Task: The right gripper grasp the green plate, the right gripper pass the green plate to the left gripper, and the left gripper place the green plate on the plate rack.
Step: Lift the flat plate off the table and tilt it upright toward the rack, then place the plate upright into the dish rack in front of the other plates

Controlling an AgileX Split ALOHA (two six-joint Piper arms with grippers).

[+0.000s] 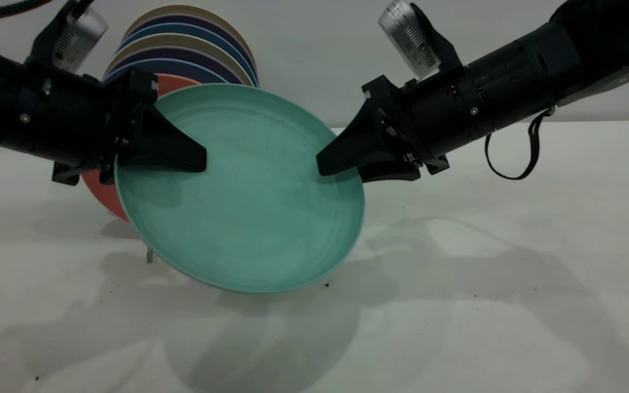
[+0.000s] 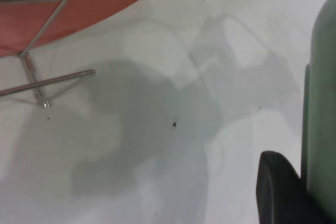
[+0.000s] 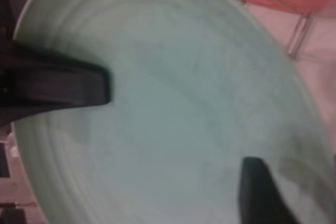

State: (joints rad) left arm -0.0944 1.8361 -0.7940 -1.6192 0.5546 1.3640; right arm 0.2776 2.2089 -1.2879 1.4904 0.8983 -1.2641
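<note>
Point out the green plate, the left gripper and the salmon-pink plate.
green plate (image 1: 249, 218): exterior view, on its bare face.
left gripper (image 1: 197, 158): exterior view, at its fingertips on the plate's rim.
salmon-pink plate (image 1: 101, 194): exterior view, on its lower edge.

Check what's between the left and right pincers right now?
Exterior view: only the round teal-green plastic plate spans between left pincer and right pincer, the left clamped on one rim, the right opening at the opposite rim.

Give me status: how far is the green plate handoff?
Done: the right gripper has lifted the green plate off the table. In hand: mid-handoff, the left gripper shut on one rim and the right opening at the opposite rim. Left: right lets go, then left sets it in the plate rack, behind the pink plate.
</note>
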